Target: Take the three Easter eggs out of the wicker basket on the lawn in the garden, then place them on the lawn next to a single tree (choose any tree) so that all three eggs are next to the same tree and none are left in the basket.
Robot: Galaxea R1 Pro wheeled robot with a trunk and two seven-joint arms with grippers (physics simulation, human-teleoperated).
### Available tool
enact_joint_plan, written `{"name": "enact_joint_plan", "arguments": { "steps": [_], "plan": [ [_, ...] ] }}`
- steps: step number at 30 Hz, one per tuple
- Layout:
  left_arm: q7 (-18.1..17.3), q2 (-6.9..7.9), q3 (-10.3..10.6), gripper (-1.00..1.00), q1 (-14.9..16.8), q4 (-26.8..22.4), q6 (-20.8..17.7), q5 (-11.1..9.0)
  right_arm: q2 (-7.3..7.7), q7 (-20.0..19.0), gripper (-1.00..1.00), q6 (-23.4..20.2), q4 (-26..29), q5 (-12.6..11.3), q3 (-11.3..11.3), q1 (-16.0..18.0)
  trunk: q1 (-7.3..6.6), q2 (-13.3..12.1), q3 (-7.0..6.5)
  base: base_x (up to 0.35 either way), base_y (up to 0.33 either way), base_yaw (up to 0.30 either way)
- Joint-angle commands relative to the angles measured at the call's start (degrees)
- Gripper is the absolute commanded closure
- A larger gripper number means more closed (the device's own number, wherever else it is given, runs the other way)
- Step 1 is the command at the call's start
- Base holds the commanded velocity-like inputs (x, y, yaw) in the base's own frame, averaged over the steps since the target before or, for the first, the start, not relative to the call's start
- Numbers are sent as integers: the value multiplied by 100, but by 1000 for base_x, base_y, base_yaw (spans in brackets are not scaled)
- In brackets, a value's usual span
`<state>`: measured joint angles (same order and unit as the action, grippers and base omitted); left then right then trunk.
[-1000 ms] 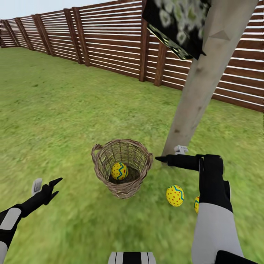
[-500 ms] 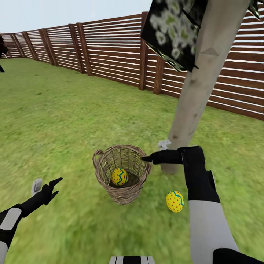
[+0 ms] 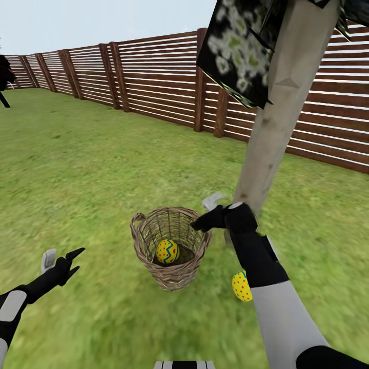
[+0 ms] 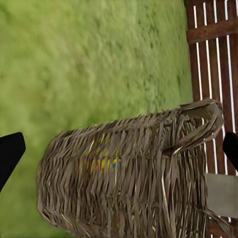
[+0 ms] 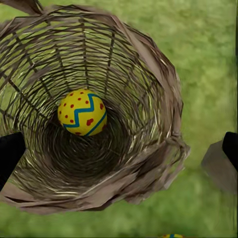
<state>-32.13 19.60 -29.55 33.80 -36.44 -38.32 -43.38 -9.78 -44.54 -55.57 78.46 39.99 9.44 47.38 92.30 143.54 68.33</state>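
Last egg (image 5: 83,112) in basket (image 5: 163,99) — smooth, rounded, judged light and slippery — best gripped across its zigzag middle by the right tool (image 3: 201,214), fingers held apart.

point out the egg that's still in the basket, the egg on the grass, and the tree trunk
Egg in basket (image 5: 83,112): right wrist view, on its blue zigzag band.
Egg on grass (image 3: 241,287): head view, on its visible yellow side.
Tree trunk (image 3: 271,128): head view, mid-trunk bark.
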Motion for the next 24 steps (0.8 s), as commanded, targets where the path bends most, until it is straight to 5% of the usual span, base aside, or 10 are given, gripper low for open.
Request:
{"name": "enact_joint_plan", "arguments": {
  "steps": [1,3,6,16,24],
  "plan": [
    [-10,-1,-21,-100,4,0,-37,-15,3,21,-100,-9,4,68,139,1,-1,2,5,0,0,0],
    [-11,-1,-29,-100,4,11,-41,-27,15,212,-100,25,10,69,551,-13,-1,2,5,72,72,0],
    [-12,-7,-26,-100,4,17,-44,-40,18,302,-100,52,7,65,830,-48,-1,2,5,184,190,0],
    [-13,-16,-25,-100,4,22,-44,-48,34,280,-100,49,32,70,1292,-79,-1,2,5,219,228,0],
    [-15,-18,-25,-100,4,17,-36,-48,35,223,-100,-16,-46,102,1348,-80,-1,2,5,169,185,0]
  ]
}}
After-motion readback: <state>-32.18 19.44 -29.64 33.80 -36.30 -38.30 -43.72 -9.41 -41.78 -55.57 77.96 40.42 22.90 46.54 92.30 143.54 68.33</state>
